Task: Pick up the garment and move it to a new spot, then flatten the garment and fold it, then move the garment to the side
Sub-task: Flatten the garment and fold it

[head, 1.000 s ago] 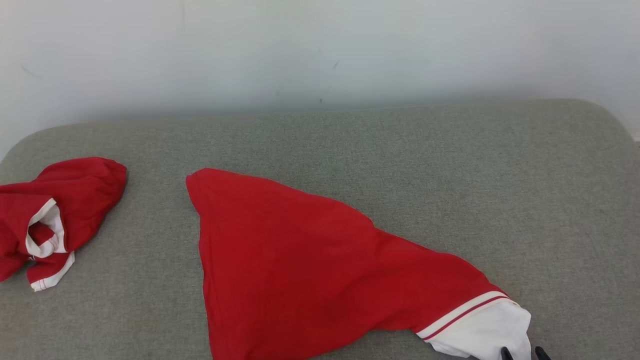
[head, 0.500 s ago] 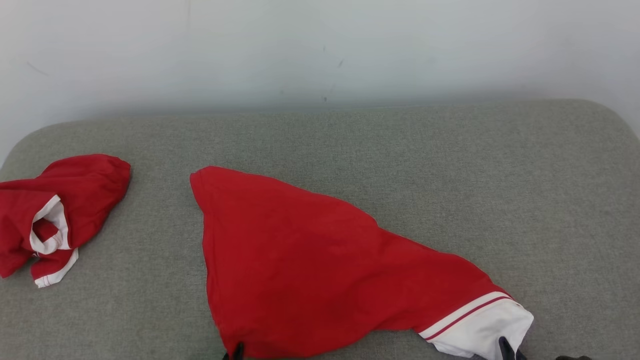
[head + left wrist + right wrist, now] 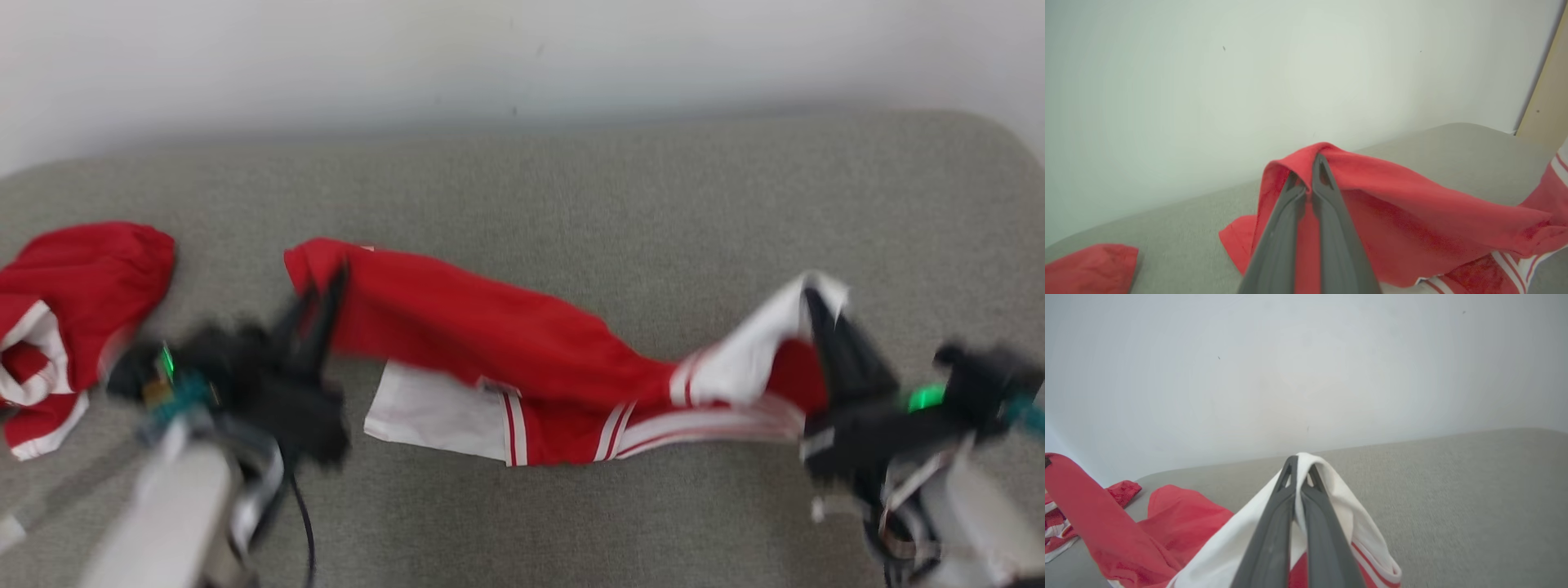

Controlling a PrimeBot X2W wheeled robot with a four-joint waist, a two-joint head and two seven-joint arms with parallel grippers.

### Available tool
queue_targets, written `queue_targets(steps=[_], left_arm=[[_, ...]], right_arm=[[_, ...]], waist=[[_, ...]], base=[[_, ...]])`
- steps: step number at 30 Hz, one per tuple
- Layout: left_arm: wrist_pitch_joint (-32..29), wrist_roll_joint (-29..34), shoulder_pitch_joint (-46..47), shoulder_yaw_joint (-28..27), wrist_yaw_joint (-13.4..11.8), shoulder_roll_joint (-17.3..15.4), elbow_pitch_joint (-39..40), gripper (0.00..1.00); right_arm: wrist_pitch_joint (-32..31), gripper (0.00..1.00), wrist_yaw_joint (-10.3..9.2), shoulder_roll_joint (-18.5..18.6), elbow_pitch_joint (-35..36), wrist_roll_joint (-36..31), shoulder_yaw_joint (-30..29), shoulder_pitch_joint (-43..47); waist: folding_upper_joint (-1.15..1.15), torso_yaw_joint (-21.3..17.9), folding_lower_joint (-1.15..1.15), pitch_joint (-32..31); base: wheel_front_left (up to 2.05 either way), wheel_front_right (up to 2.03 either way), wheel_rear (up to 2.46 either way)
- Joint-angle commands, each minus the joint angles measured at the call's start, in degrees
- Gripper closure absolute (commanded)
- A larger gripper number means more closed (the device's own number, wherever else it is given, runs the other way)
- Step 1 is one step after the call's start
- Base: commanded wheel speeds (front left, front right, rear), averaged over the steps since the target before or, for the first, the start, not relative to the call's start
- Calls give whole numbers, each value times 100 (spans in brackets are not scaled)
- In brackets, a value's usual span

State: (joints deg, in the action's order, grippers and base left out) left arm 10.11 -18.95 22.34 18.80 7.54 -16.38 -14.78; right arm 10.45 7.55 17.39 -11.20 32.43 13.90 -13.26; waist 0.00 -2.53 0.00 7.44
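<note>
**Item:** garment (image 3: 506, 343), red, with white panels and red-and-white striped bands.

**Position:** strung crosswise over the middle of the cushion (image 3: 571, 188). Raised at both ends and sagging between them. Lower fold, a white panel and striped bands, hanging on the side toward the cushion's front edge. Seemingly resting on the grey cloth, though contact is not certain through the blur of the head view.

**Holders:**
- Left pincer (image 3: 1306, 167): clenched on the red corner at the garment's left end. Fingers pressed together, red cloth draped over both tips.
- Right pincer (image 3: 1301, 464): clenched on the white, stripe-edged part at the garment's right end. Fingers pressed together, white cloth wrapped over both tips.
- Both lifted clear of the cushion and set well apart, left of centre and toward the right edge.

**Attached:**
- Pale left forearm (image 3: 180, 506) rising from the lower left of the head view, with a black cable (image 3: 304, 523) beside it.
- Pale right forearm (image 3: 971, 506) rising from the lower right.
- One green light (image 3: 167, 359) on the left wrist housing, another on the right.

**Support:** cushion, grey woven cover, rounded back corners, back edge against a plain pale wall (image 3: 522, 57).

**Also present:**
- Second garment (image 3: 73, 310), red with white trim, crumpled at the cushion's left edge, apart from the first.
- Tan panel (image 3: 1547, 90), upright, beyond the cushion's far right corner in the left wrist view.
</note>
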Motion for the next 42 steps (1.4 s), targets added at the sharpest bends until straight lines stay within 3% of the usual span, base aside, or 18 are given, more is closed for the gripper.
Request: queue_targets(steps=[1, 8, 12, 13, 18, 30, 42], left_arm=[[-108, -72, 419, 44, -13, -126, 118, 100], [-898, -764, 3414, 345, -14, -712, 70, 100], [-1181, -1095, 5121, 614, -14, -886, -573, 100], [-1243, -1095, 5863, 741, -13, -948, -908, 100], [-1155, -1328, 7344, 888, -14, -792, -1754, 100], [-909, -1795, 9269, 1507, -13, -596, -3350, 100], [-684, -2165, 10002, 2088, -13, -543, -4038, 100]], right_arm=[[-47, 100, -14, 35, 62, 51, -28, -323], [-528, 100, -14, 92, -103, 433, -239, -2930], [-886, 100, -14, 142, -452, 387, -227, -4677], [-1025, 100, -14, 47, -700, 430, -257, -5467], [-1256, 100, -14, -31, -1468, 255, -273, -7271], [-1218, 100, -14, -160, -3235, -390, 1, -10089], [-887, 100, -14, -215, -4237, -609, 359, -10995]], waist=[[0, -133, 0, 432], [0, -278, 0, 1737], [0, -341, 0, 2354], [0, -384, 0, 2588], [0, -423, 0, 2969], [0, -609, 0, 3238], [0, -712, 0, 3353]], base=[[0, 0, 0], [0, 0, 0], [0, 0, 0], [0, 0, 0], [0, 0, 0], [0, 0, 0], [0, 0, 0]])
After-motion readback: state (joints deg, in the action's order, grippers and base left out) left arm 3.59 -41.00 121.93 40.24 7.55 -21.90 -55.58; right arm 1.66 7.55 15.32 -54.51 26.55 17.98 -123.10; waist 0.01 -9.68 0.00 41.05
